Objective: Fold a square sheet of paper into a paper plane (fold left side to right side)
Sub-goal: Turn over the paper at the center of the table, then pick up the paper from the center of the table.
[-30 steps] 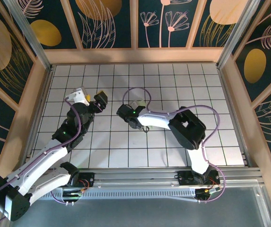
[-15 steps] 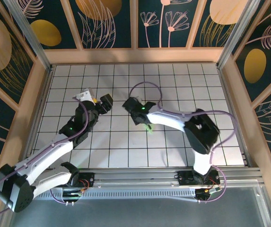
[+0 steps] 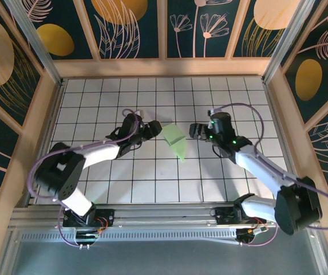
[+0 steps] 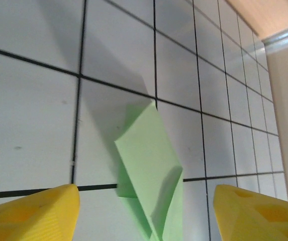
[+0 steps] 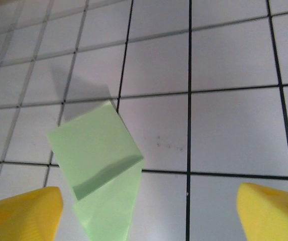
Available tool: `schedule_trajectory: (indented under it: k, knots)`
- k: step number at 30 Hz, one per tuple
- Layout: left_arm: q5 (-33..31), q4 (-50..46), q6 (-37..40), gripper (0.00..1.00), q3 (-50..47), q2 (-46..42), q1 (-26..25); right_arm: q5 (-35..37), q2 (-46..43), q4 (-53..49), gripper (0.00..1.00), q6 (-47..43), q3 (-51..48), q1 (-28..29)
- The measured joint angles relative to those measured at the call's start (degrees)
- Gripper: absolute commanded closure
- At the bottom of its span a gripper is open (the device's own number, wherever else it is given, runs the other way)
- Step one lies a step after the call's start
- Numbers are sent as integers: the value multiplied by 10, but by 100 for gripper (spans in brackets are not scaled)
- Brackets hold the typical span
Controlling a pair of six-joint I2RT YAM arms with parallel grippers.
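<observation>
Top external view: the pale green folded paper plane (image 3: 175,141), pointed at its near end, lies on the white grid table (image 3: 152,177) between the left gripper (image 3: 151,128) and right gripper (image 3: 194,130); both jaws gape wide, holding nothing; a second ago the right arm covered most of it.

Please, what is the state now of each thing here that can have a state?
paper plane: folded to a point, lying free on the table, one flap raised.
left claw: open, empty, left of the plane.
right claw: open, empty, right of the plane.
</observation>
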Motion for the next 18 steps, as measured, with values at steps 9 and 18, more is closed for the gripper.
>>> schedule_trajectory:
  k: [9, 18]
  knots:
    - [73, 44, -32, 39, 44, 132, 0, -173, -103, 148, 1, 76, -125, -128]
    - [108, 74, -42, 73, 98, 199, 0, -277, -106, 188, 10, 99, -133, -177]
